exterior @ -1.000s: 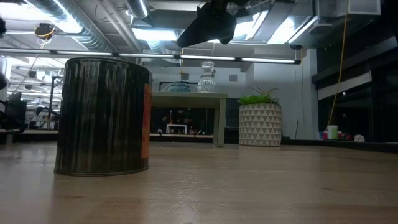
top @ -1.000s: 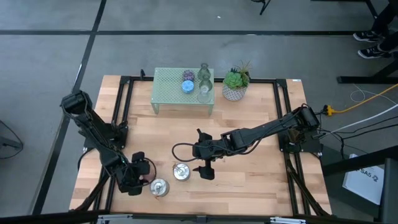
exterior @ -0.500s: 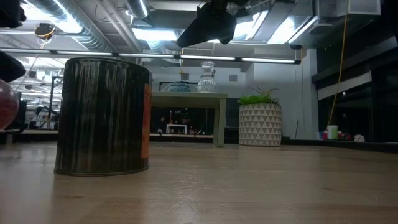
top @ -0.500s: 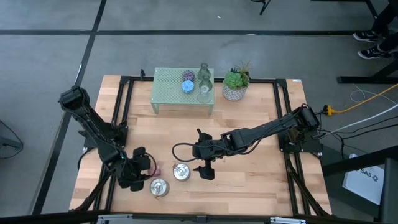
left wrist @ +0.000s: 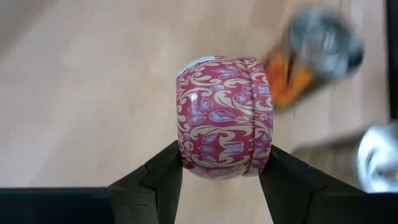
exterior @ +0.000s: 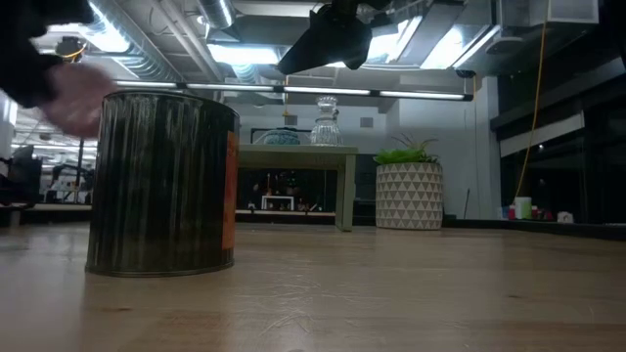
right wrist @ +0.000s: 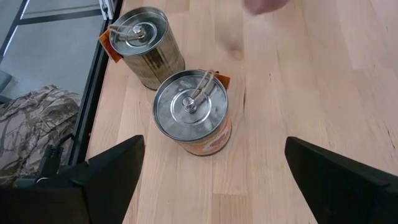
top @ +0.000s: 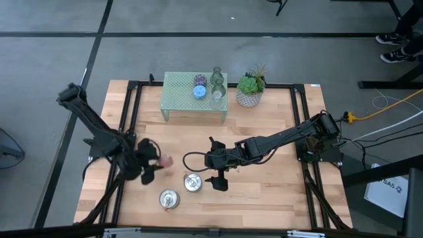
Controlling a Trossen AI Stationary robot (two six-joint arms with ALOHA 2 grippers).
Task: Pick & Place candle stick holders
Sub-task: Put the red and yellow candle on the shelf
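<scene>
My left gripper point(top: 151, 163) is shut on a pink patterned candle stick holder point(left wrist: 222, 118), which shows as a pink blur in the low view point(exterior: 83, 98), above the table at its left. Two silver metal tin holders with orange labels stand on their bases near the front edge point(top: 192, 182) point(top: 169, 198); the right wrist view shows them too point(right wrist: 191, 111) point(right wrist: 144, 45). My right gripper point(top: 218, 180) hangs open just right of them, touching nothing. A blue holder point(top: 199, 92) and glass holders point(top: 217, 80) stand on the mint-green stand point(top: 178, 96). My left gripper pinches the pink holder by its top and bottom ends between the two fingers point(left wrist: 163, 177). The fingers slant down from the table's left. The holder lies on its side in the hold, lifted clear of the table.
A potted plant point(top: 250, 89) stands at the far edge, right of the stand. Black frame rails point(top: 132, 112) run along the table's left and right sides. Bare wood point(top: 264, 198) lies at the front right.
My left gripper has risen and gone toward the table's far edge, away from the front tin, taking the pink holder with it. The holder hangs higher above the table than before. The tins have stayed where they were.
</scene>
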